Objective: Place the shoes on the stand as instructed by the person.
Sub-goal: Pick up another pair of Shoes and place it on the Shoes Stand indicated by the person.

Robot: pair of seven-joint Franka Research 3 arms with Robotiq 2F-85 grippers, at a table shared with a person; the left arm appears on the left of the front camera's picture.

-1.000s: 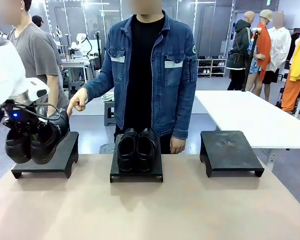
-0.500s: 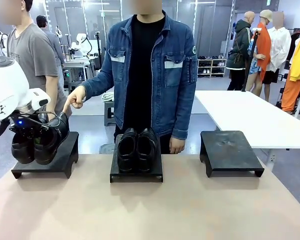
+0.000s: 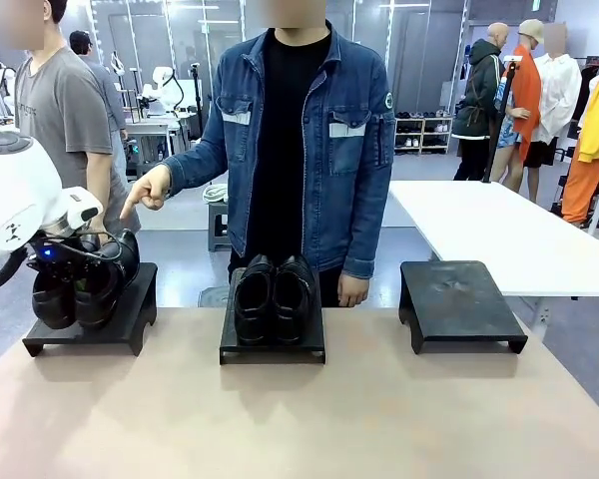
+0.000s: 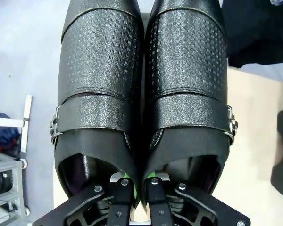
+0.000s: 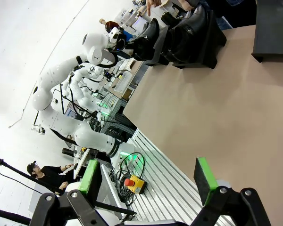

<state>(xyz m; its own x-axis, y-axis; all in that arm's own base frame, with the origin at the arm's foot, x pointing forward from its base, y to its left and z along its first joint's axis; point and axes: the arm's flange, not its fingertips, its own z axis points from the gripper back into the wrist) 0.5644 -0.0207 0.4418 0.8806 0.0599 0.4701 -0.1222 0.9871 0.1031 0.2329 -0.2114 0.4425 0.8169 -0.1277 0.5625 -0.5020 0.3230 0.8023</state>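
The left gripper [image 4: 136, 188] pinches the two adjoining inner collar walls of the held pair of shoes [image 4: 144, 89], toes hanging ahead of it, over the left stand [image 3: 130, 319]. Stiff, glossy leather likely slips; the collars seem the surest hold. The front view adds the person's hand [image 3: 152, 188] pointing above it; the right gripper [image 5: 146, 181] is spread, empty.
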